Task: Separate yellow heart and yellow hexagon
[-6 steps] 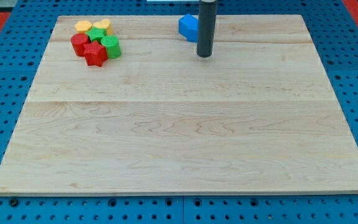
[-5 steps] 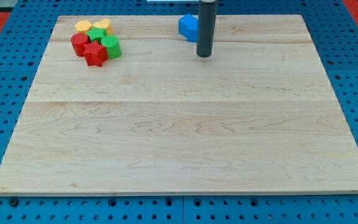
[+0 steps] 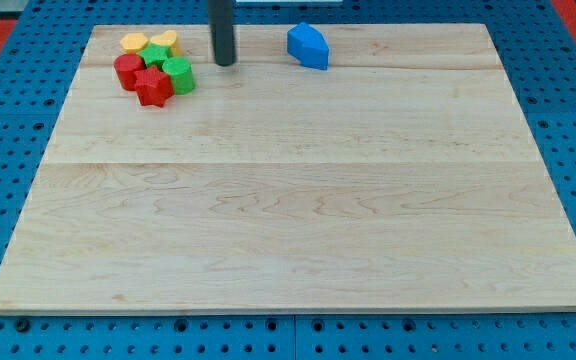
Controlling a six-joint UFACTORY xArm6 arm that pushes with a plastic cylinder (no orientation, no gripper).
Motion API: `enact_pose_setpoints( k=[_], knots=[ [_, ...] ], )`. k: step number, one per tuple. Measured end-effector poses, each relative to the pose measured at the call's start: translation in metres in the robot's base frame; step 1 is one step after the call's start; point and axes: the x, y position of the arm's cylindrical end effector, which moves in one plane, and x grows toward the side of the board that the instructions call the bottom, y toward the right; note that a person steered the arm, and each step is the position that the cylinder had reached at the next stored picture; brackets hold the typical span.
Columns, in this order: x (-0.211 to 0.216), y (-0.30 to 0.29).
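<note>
The yellow hexagon [image 3: 134,43] and the yellow heart [image 3: 164,41] lie side by side, touching, at the top left of the wooden board [image 3: 298,200]. They are packed against a cluster just below them. My tip [image 3: 225,62] stands to the right of that cluster, about a block's width from the green cylinder, touching nothing.
The cluster holds a red cylinder [image 3: 127,71], a red star [image 3: 153,87], a green star [image 3: 155,56] and a green cylinder [image 3: 179,75]. Two blue blocks lie touching each other near the top edge, right of my tip.
My tip has moved left and slightly up, from beside the blue blocks to near the cluster. No block has moved.
</note>
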Motion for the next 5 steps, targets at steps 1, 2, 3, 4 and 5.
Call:
enact_pose_setpoints(
  k=[1,2,3,4,5],
  knots=[
    [-0.054,-0.001],
    [-0.055,-0.064],
    [-0.025,-0.097],
    [0.006,-0.099],
    [0.016,-0.09]
  ],
)
